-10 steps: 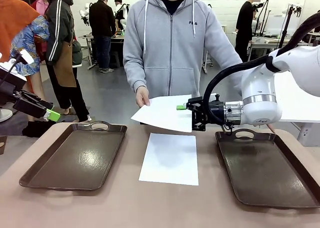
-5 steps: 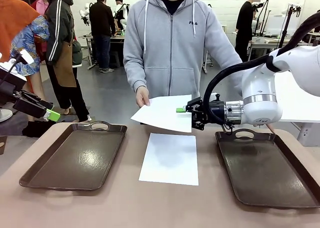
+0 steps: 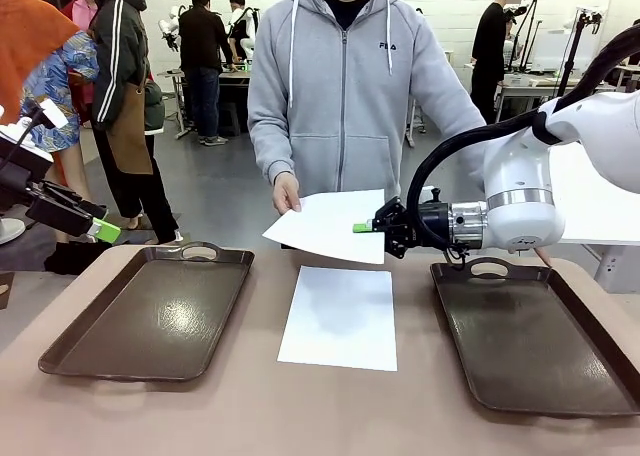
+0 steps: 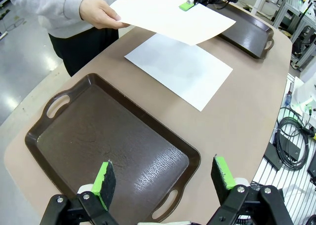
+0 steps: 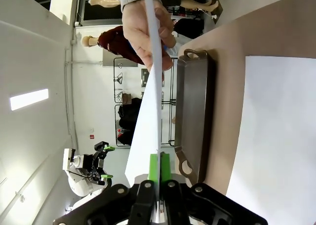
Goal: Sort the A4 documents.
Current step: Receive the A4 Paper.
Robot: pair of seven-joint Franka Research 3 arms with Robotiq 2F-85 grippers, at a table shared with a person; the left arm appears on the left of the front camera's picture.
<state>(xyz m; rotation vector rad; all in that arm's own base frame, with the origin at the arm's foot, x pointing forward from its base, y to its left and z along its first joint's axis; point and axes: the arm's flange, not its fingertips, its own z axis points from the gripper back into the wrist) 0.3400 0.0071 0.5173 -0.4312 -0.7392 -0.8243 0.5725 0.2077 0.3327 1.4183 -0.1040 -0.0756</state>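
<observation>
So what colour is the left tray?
Dark brown; the tray shows best in the left wrist view.

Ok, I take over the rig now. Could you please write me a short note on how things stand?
Right tool: shut on the raised sheet's edge; the person's hand holds its opposite corner.
Left tool: open, empty, near the left tray.
Second sheet: flat on the table between left tray and right tray.
Done: no sheet in a tray yet.
Left: take the raised sheet, sort both.
</observation>
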